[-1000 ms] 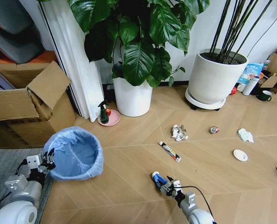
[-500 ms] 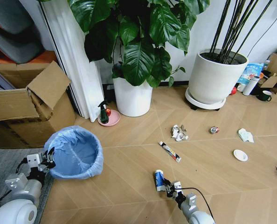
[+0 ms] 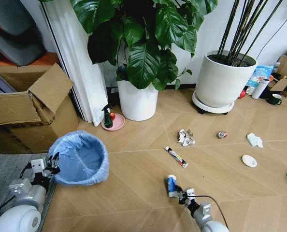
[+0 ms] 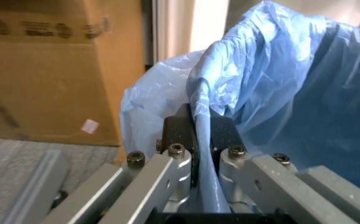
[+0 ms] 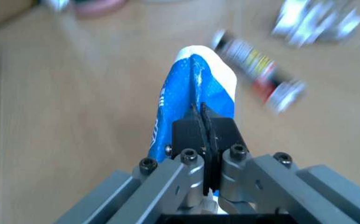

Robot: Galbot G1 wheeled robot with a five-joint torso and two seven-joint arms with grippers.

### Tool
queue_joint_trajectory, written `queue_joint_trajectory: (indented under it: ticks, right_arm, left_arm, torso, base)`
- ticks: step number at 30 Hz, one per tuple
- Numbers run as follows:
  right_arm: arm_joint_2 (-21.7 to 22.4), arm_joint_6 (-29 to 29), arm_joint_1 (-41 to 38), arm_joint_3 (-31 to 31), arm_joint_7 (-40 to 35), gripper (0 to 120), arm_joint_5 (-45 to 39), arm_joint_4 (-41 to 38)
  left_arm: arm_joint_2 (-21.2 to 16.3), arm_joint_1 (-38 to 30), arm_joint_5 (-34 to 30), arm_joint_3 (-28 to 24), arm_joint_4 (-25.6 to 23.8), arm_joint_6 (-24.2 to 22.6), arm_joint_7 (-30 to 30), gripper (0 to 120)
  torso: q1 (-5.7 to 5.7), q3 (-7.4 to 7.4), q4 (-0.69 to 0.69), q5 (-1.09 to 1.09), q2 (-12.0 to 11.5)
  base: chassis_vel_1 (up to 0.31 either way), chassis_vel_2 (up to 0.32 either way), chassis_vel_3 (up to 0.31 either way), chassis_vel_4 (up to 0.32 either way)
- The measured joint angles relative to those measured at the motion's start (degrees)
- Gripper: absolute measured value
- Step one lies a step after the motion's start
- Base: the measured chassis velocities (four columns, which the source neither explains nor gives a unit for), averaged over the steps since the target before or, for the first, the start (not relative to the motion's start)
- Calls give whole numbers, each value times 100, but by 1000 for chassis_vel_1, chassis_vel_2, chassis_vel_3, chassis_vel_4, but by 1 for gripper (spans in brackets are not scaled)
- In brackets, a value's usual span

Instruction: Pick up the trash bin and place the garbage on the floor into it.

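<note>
Floor [image 3: 134, 188]: chevron boards across my lower frame | trash bin [image 3: 79, 158]: lower left, blue liner over rim | left gripper [image 3: 51, 164]: I see it clamped on that liner (rim fold) | right gripper [image 3: 181, 195]: bottom centre, pinched closed on blue-white packet [image 3: 172, 185] | stick wrapper [image 3: 176, 156]: centre, on boards

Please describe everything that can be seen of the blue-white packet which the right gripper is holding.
The blue-white packet is a small flat pouch, mostly bright blue with a white top end and faint white print; it looks like glossy plastic film. The right gripper is shut on its lower end, its fingers pinching a creased edge. In the head view the packet stands nearly upright above the wooden floor, apart from the other litter.
</note>
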State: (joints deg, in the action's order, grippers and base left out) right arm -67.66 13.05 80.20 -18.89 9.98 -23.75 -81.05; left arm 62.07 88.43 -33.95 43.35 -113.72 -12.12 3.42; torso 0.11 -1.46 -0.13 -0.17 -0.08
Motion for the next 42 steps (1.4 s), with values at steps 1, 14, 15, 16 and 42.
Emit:
queue_joint_trajectory:
  ticks: [1,14,15,16,42]
  right_arm:
    - [27,28,49,-89,-4,0,-28,-139]
    - [1490,56,-194,-65,10,0,-1294,-2684]
    - [1645,78,-298,70,78,0,-1492,-2788]
    - [1869,133,-507,287,213,0,-1791,-2891]
    - [981,435,-4649,5019,826,0,-2942,-1354]
  left_arm:
    - [-28,-47,-45,-46,22,-16,3,0]
    - [-634,-485,-769,-992,214,-117,12,0]
    - [-680,-488,-797,-1041,216,-110,-8,0]
    - [-751,-484,-817,-1096,224,-88,-39,0]
    - [-930,-352,-835,-989,208,-5,-268,0]
  torso:
    - [0,0,-1,0,0]
    - [0,0,0,-2,0]
    - [0,0,-2,2,0]
    - [0,0,-2,2,0]
    - [0,0,0,-1,0]
  base:
    - [0,0,0,0]
    - [0,0,0,0]
    - [0,0,0,0]
    - [0,0,0,0]
    - [0,0,0,0]
